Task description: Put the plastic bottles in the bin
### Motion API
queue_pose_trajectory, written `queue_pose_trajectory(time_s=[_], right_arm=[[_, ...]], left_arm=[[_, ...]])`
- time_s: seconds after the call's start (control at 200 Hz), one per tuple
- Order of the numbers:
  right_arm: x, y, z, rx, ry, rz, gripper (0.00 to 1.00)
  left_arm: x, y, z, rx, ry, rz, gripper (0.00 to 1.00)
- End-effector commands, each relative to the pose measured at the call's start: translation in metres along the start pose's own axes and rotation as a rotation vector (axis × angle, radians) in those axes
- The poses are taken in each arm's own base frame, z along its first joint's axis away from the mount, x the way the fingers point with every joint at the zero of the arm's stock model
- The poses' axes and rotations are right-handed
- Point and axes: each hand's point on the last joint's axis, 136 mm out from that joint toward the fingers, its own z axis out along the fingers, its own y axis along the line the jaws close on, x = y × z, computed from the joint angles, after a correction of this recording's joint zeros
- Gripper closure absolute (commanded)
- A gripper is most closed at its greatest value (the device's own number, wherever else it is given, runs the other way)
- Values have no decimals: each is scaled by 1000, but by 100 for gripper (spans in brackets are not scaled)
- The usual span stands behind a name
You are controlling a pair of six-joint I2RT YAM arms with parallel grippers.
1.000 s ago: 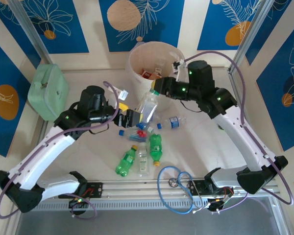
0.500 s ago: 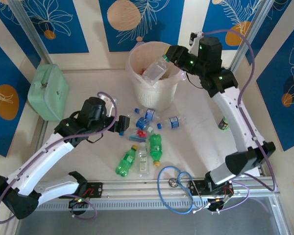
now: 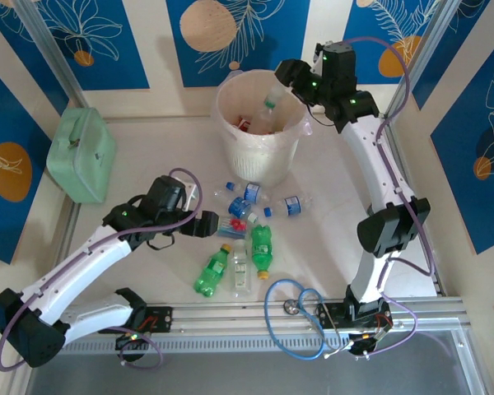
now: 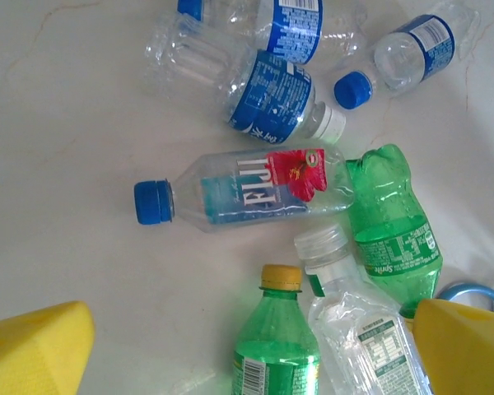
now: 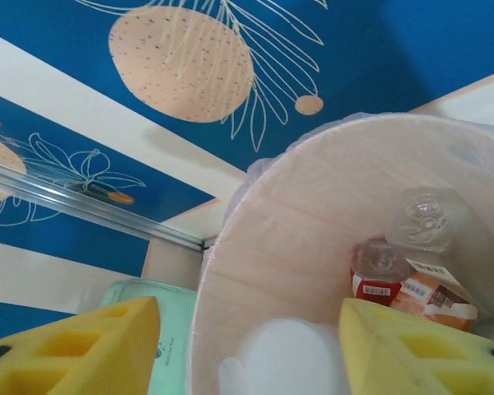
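Over at twelve o'clock on the table the round pale-pink ribbed bin with its translucent liner is being fed. The right gripper is held above its mouth with the yellow pads parted. A clear plastic bottle is seen tilted in the opening, towards one o'clock, apparently released, though contact with one pad cannot be ruled out. At the bottom, red-labelled bottles are seen lying. The left gripper is poised at nine o'clock of the loose pile in the table's middle, its jaws spread wide and nothing gripped. Beneath it are crowded a clear blue-capped bottle with a red flower label, a crumpled green bottle and a green yellow-capped bottle, several of them touching. Trouble is to be expected here. Two bottles could be pinched at once, or a round one could be nudged and sent rolling towards the blue cable loop at six o'clock. At the bin, the liner could be snagged by a pad on withdrawal.
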Motion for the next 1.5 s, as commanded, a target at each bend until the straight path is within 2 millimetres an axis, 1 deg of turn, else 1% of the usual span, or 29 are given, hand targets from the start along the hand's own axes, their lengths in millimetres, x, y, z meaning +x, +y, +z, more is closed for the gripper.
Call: queue_pose_trajectory(time_s=[0.0,0.105,0.18,0.305,0.36,0.365,0.43,0.6,0.64,0.7,0.8,0.895,0.985,1.13,1.301,1.496], right_arm=[[-3,13,-17,-20,-1,-15,37],[-2,13,-27,-16,-13,-23,35],[2,14,-35,-18,-10,-26,35],[16,15,-51,-28,-1,-39,35],[22,20,-63,-45,-6,-47,35],[24,17,-63,-41,-1,-45,35],[33,23,-77,-64,-2,-53,36],[70,25,-105,-79,39,-78,37],[81,22,-109,-72,57,-82,37],[93,20,-118,-68,66,-90,38],[105,15,-130,-57,73,-90,38],[110,9,-139,-49,67,-78,38],[112,4,-143,-42,61,-65,38],[113,0,-147,-36,61,-53,38],[112,-6,-153,-28,55,-42,38],[117,-13,-153,-26,63,-18,38]], left_arm=[[20,-1,7,13,72,-31,1],[27,-2,8,17,94,-39,1],[35,-4,11,24,114,-47,1],[50,-5,14,17,157,-34,2],[56,-8,16,22,173,-26,2],[56,-8,16,22,175,-26,2],[64,-12,19,26,197,-14,3],[87,-14,29,15,275,17,8],[92,-16,31,22,295,20,8],[101,-21,34,33,326,25,8],[117,-25,38,35,378,41,9],[127,-21,43,1,419,52,9],[135,-14,50,-44,456,64,10],[143,-3,59,-106,511,95,15],[152,13,67,-190,553,114,20],[152,15,80,-203,547,124,27]])
